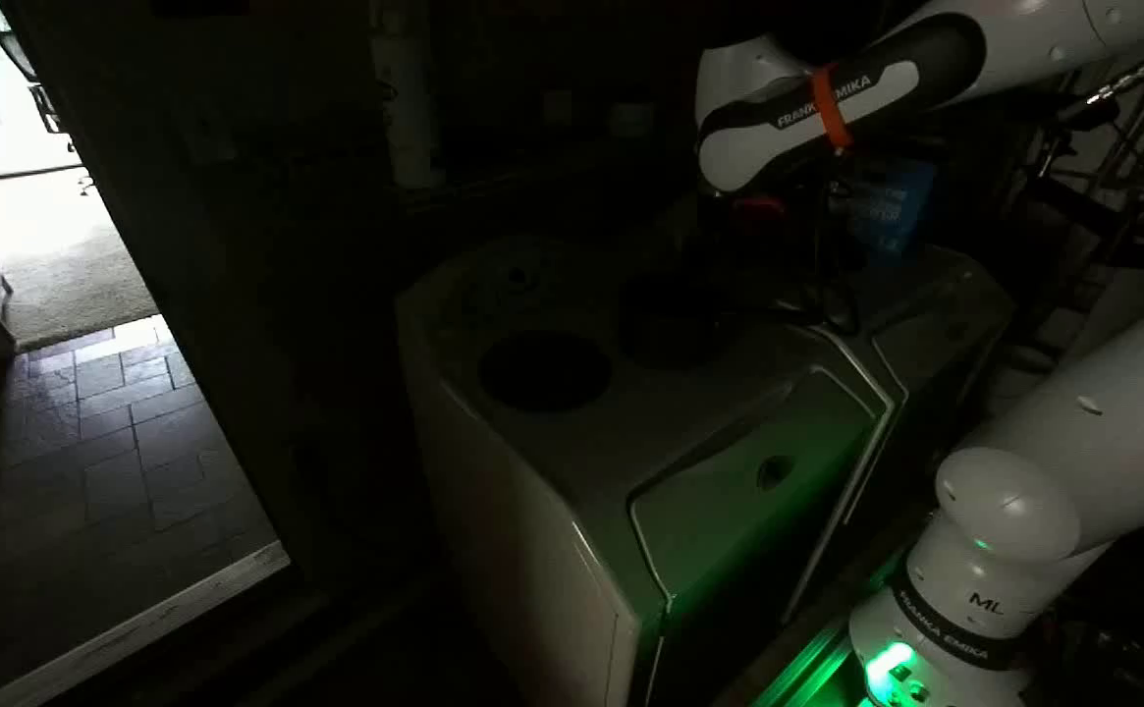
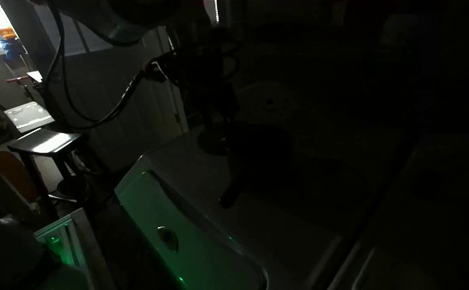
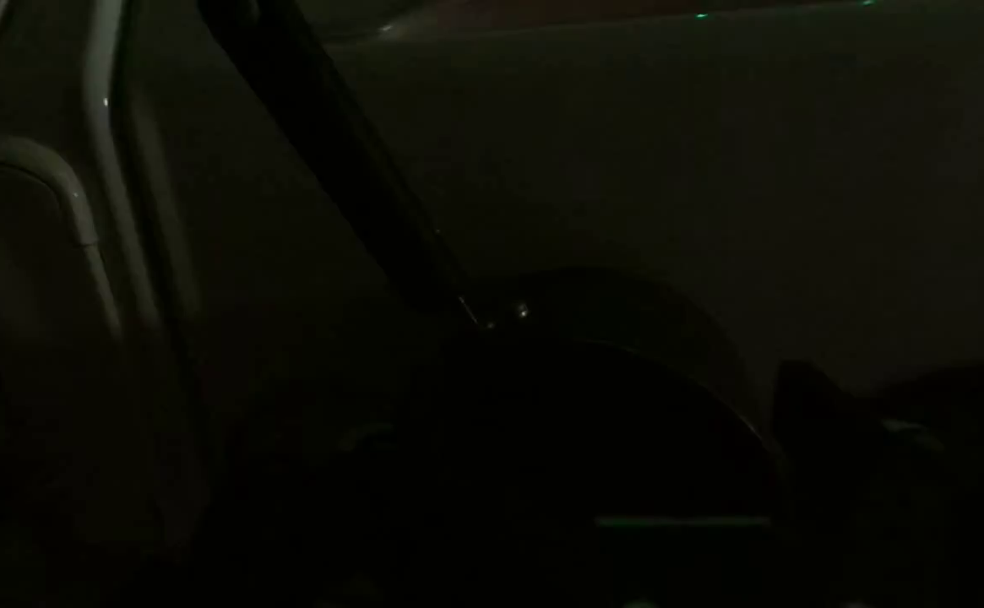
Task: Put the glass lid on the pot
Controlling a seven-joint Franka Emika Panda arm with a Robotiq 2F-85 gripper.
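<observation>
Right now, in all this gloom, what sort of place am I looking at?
Perhaps a home's laundry or utility room, though it is too dark to be sure: pale, appliance-like cabinets stand side by side, and tiled floor meets carpet beyond.

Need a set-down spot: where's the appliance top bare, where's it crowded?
Bare patch: the appliance top between the dark disc, the pot, its handle and the green-lit front panel. Crowded: around the pot, with the disc close beside it, the handle jutting toward the front and the gripper hanging close by. Away from the panel, too dark to call.
</observation>
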